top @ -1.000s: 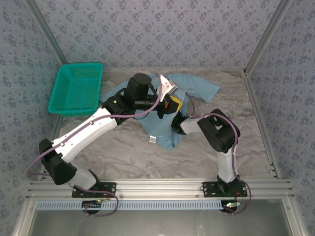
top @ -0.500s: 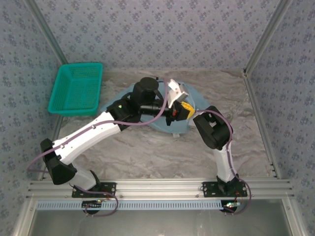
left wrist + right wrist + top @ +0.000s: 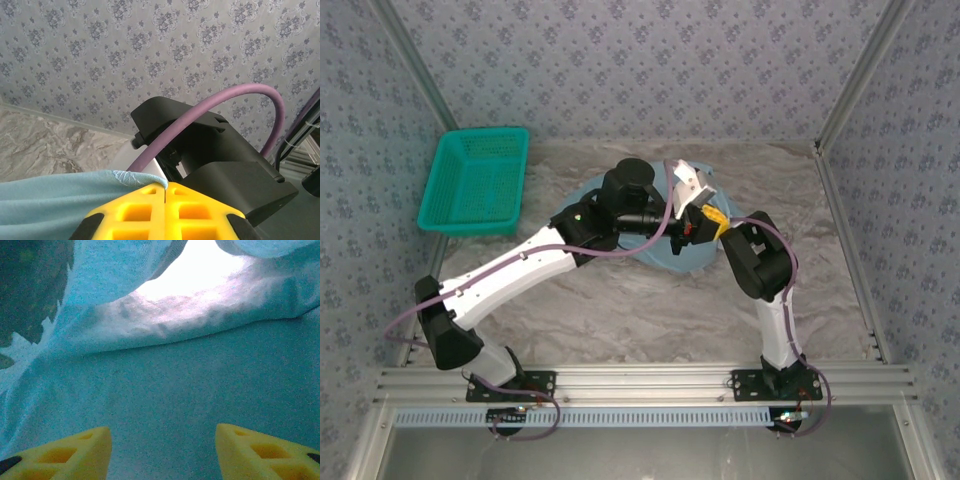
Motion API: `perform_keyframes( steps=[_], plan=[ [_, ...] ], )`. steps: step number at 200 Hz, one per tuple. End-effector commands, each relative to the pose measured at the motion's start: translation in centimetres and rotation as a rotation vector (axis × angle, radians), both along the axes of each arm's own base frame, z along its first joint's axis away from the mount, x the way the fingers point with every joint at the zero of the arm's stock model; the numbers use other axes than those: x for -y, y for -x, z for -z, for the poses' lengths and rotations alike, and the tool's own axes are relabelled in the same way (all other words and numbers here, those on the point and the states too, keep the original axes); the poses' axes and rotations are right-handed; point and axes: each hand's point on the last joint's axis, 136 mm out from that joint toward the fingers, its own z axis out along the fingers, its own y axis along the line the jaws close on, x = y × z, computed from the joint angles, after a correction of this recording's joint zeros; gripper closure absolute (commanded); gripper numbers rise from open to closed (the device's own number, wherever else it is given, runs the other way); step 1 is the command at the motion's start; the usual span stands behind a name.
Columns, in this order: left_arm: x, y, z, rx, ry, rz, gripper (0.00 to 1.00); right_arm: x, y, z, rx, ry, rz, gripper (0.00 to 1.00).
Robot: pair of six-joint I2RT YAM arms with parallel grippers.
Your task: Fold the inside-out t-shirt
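While the left gripper clamps the t-shirt, the right gripper, spread empty amid its folds, should grab deep cloth.

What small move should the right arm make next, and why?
Probably close the right gripper on the t-shirt. Its jaws stand apart with nothing between them, cloth draped all around, while the left gripper is shut on the shirt's edge, so the hold seems to rest with the left.
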Motion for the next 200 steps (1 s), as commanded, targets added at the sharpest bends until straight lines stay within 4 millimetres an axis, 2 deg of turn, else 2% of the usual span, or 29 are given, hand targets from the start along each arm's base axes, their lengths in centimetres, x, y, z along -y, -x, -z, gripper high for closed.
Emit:
perform_keyframes(
  steps=[1,13,26,30,48,68,108,134,158,200],
  plan=[
    [1.0,8.0,-1.9,0.052,0.068,0.244,1.0,-0.5,1.2,3.2,-0.08,-0.02,-0.027,0.41],
    [-0.5,6.5,-3.0,0.126,0.077,0.13,1.0,-0.4,1.8,2.7,-0.041,-0.02,-0.052,0.42],
    [-2.3,4.0,-4.4,0.192,0.104,-0.039,1.0,-1.0,2.5,1.0,0.051,-0.039,-0.112,0.43],
    [-2.9,3.1,-4.7,0.205,0.109,-0.09,1.0,-0.9,3.3,1.2,0.061,-0.043,-0.134,0.43],
    [-4.8,-0.4,-5.2,0.222,0.1,-0.253,1.0,-0.5,4.0,-0.4,0.123,-0.081,-0.168,0.43],
    [-5.7,-2.1,-5.4,0.215,0.098,-0.329,1.0,-0.1,4.4,-0.8,0.15,-0.09,-0.167,0.43],
    [-6.6,-1.2,-7.3,0.189,0.189,-0.294,1.0,1.1,3.6,1.6,0.101,-0.057,-0.065,0.42],
    [-7.4,-0.2,-8.6,0.179,0.255,-0.257,1.0,1.4,2.8,2.2,0.08,-0.041,-0.005,0.38],
    [-8.5,0.4,-10.1,0.184,0.315,-0.249,1.0,1.8,2.1,2.7,0.051,-0.069,0.052,0.35],
    [-11.4,1.5,-12.6,0.233,0.396,-0.272,1.0,2.0,0.7,2.1,0.061,-0.094,0.092,0.29]
  ],
)
